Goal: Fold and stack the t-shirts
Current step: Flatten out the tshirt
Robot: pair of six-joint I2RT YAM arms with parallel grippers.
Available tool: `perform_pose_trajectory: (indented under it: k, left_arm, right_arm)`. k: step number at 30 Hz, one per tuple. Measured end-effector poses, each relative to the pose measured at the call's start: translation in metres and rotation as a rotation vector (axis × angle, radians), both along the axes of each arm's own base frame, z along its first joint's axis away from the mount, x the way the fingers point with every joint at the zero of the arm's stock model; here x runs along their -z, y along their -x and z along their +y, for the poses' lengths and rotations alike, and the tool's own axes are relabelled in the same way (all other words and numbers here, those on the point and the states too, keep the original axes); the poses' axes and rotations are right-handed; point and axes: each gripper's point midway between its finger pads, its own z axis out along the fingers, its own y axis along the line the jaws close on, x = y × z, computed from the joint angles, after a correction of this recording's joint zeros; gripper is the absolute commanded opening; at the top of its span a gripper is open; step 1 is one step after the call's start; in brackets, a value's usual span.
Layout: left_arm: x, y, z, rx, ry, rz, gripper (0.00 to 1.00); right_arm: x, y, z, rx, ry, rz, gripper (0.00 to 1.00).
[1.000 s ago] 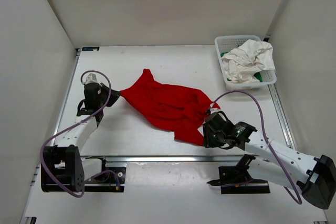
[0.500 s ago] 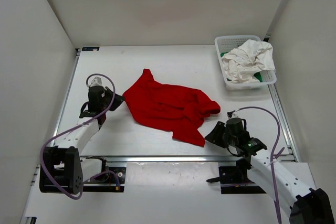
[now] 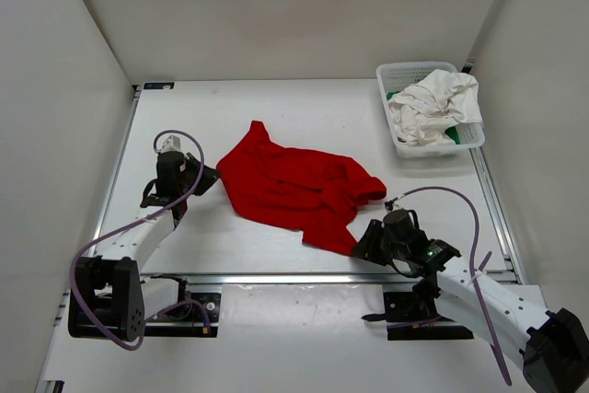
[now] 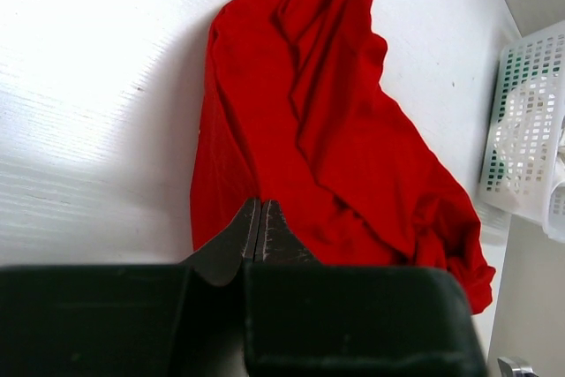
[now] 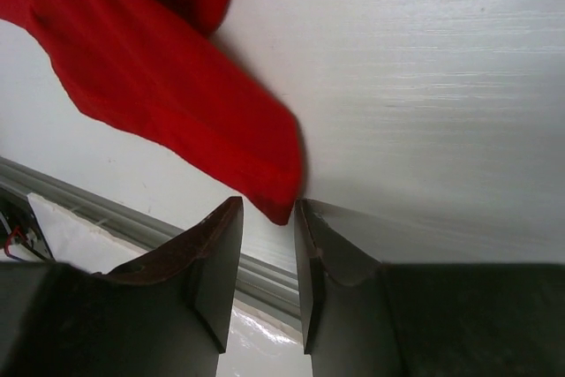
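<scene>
Since a second ago the right end effector [image 5: 265, 209] has come down at the red t-shirt's [image 3: 290, 186] near corner; jaws closing, straddling that tip, not gripping. The left end effector [image 4: 259, 209] is clenched on its left hem. The shirt lies crumpled on the surface [image 3: 304, 108]. The white t-shirt [image 3: 433, 103] and green t-shirt [image 3: 454, 136] sit in the basket [image 3: 405, 67] beyond its far right. Judged: nothing folded or stacked yet.

three t-shirts [image 3: 294, 186], one basket [image 3: 405, 65], two arms [image 3: 138, 232]
</scene>
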Motion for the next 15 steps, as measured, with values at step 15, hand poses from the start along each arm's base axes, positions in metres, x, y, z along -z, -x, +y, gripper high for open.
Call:
perform_pose_trajectory:
  k: [15]
  left_arm:
    - [-0.0009, 0.0003, -0.0044, 0.013, 0.000, -0.005, 0.00]
  right_arm:
    - [0.0056, -0.0083, -0.0041, 0.057, 0.007, 0.029, 0.00]
